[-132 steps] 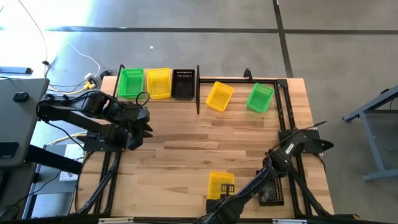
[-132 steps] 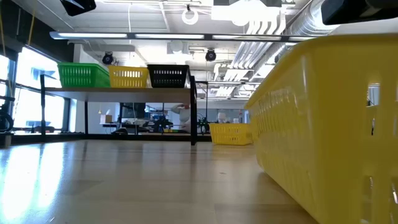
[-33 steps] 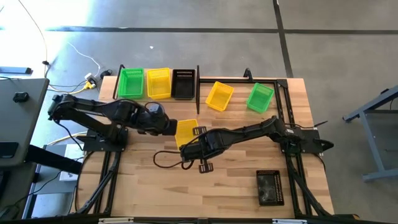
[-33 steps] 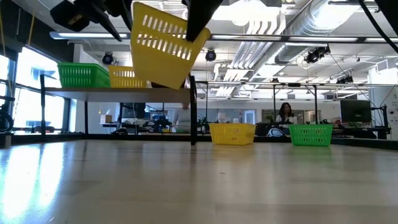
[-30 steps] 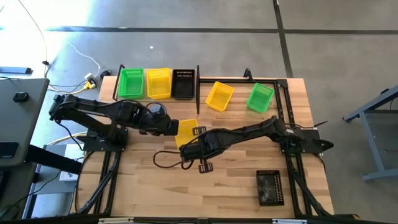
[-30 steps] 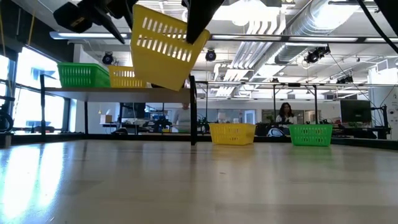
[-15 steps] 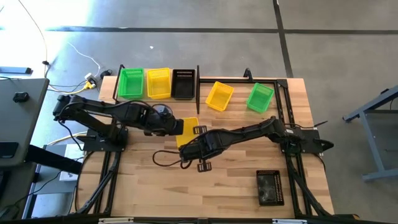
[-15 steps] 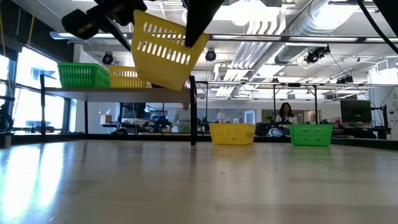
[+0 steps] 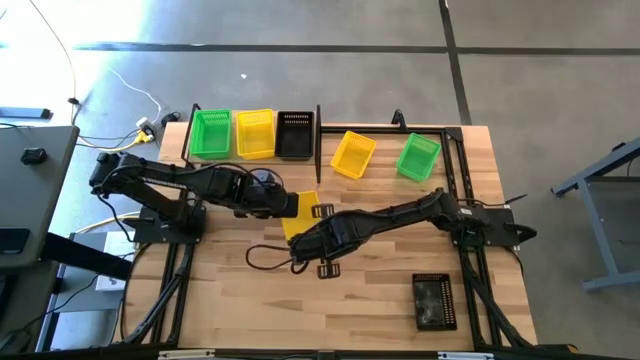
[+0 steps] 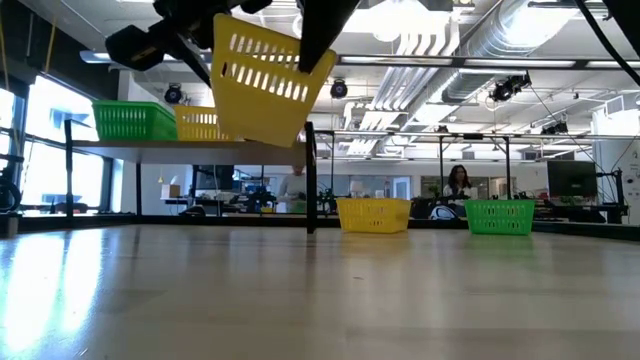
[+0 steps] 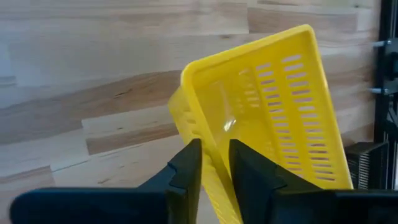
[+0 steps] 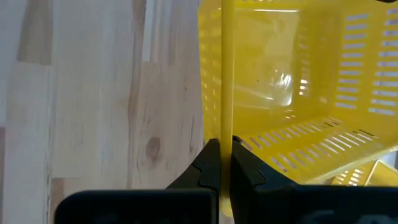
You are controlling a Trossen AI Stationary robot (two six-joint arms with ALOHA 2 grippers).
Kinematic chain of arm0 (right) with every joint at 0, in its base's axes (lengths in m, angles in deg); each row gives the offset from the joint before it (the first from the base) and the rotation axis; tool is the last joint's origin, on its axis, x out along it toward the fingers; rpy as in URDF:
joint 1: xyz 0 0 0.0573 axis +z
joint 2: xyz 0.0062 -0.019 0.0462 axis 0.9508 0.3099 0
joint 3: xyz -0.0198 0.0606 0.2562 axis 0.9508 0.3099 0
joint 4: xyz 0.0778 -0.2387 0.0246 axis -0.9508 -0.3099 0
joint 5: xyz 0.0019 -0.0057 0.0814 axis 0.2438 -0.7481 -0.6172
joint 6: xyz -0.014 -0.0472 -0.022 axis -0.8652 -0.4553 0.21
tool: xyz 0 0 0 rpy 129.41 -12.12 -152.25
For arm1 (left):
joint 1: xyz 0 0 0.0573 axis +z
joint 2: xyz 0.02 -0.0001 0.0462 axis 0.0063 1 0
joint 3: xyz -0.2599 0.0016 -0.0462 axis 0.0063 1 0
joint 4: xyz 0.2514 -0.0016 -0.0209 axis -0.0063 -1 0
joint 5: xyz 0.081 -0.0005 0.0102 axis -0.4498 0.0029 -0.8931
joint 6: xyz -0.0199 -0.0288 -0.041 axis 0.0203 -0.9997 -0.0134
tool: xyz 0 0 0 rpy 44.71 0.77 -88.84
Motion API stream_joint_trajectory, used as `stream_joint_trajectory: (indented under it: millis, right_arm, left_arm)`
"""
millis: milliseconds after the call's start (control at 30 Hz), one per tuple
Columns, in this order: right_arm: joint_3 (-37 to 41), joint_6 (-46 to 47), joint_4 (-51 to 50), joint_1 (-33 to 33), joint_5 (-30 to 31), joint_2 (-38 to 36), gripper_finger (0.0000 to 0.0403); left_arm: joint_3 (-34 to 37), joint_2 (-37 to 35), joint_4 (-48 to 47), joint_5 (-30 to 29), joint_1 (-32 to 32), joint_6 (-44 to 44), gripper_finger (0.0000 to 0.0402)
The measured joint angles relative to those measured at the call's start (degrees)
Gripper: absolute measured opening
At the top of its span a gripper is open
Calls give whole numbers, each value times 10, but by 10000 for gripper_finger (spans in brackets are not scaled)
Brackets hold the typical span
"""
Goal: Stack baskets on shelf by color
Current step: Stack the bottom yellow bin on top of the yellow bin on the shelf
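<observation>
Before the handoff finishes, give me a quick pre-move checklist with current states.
1. Right gripper shut on the rim of the held yellow basket: ok.
2. Left gripper astride the opposite rim wall, one finger on each side; whether it is clamped firmly: cannot tell.
3. Held basket clear of the table: ok, it hangs tilted in mid-air in the low view.
4. Yellow stack on the shelf open on top: ok, the yellow shelf basket sits between green and black.
5. Held basket level for nesting: not ok, tilted.
6. Path to the shelf upright clear: cannot tell.
</observation>
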Motion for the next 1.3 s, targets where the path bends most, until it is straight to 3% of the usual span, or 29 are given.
stream_joint_trajectory:
  millis: [267, 667, 1067, 1300]
  right_arm:
    - [0, 14, 12, 0, 2, 0, 0]
    - [0, 12, 16, -5, -1, 0, 3]
    - [-1, 94, 16, -17, -32, -8, 136]
    - [-2, 184, 16, -15, -62, -39, 162]
  left_arm:
    - [0, 1, 5, -25, 0, 18, 8]
    - [0, 1, 4, -33, -1, 71, 7]
    - [0, -16, -18, -24, 32, 186, 6]
    - [1, -48, -65, -2, 69, 250, 5]
